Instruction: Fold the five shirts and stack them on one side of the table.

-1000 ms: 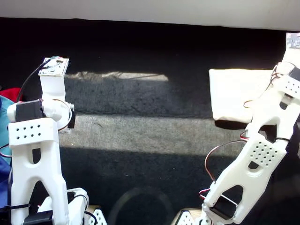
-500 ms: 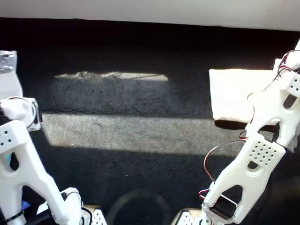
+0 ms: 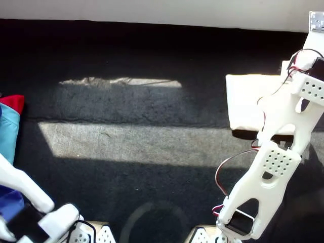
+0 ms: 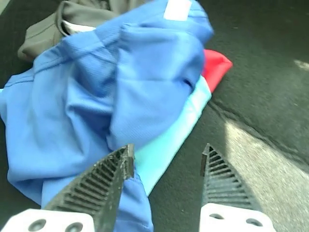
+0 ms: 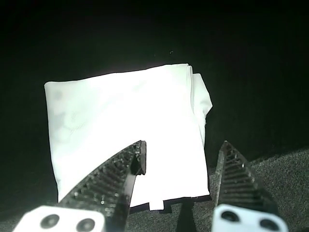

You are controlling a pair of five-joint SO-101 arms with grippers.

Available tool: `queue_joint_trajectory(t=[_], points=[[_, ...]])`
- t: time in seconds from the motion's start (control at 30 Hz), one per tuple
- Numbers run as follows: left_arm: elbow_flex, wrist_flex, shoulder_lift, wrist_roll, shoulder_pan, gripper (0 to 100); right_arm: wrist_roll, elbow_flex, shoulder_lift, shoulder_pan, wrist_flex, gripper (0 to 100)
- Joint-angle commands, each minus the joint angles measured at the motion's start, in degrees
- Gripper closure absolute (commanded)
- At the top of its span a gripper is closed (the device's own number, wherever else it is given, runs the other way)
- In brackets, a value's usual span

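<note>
Folded white shirt point(image 3: 250, 101) point(image 5: 120, 130): lies flat as a neat rectangle on the right side of the table, toward its far edge. One side shows stacked folded layers.
Blue shirt point(image 4: 87, 106): crumpled, on top of a heap at the table's left edge. A small white label shows on its upper folds.
Light turquoise shirt point(image 4: 181, 123): lies under the blue one, with its edge sticking out toward the middle of the table.
Red shirt point(image 4: 216, 67): one corner peeks from beneath the blue and turquoise cloth, touching both.
Dark grey shirt point(image 4: 58, 19): bunched at the far side of the heap, against the blue shirt.
Left gripper point(image 4: 168, 154): fingers spread apart and holding nothing. It hangs just above the heap, one fingertip over a blue fold and the other over the dark tabletop beside the turquoise edge.
Right gripper point(image 5: 183, 147): fingers apart and empty, above one edge of the white shirt. One fingertip is over the cloth, the other just past its corner.
Right arm point(image 3: 276, 162): rises from its base at the near edge and leans over the white shirt, covering its right part in the high view.
Left arm point(image 3: 23, 190): low in the near left corner, beside the heap.
Table point(image 3: 152, 55): covered in dark, carpet-like material.
Sunlit band point(image 3: 142, 144): crosses the middle of the table.
</note>
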Motion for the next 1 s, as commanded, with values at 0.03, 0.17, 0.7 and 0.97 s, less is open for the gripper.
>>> queue_joint_trajectory(t=[0.03, 0.17, 0.7, 0.97], points=[[-17.71, 1.32, 12.62, -0.35, -0.57, 77, 0.62, 0.92, -10.86, -0.66, 0.75, 76.3], [-30.99, 6.24, 22.46, -0.35, -0.40, 77, 0.53, 12.97, -20.62, -2.24, 0.75, 76.3], [-50.24, 12.13, 43.47, -0.35, 0.48, 77, 0.44, 72.13, -65.63, -14.20, 0.40, 76.3], [-52.97, 19.34, 42.68, -0.09, 4.79, 99, 0.35, 90.15, -77.67, -15.34, -0.92, 76.3]])
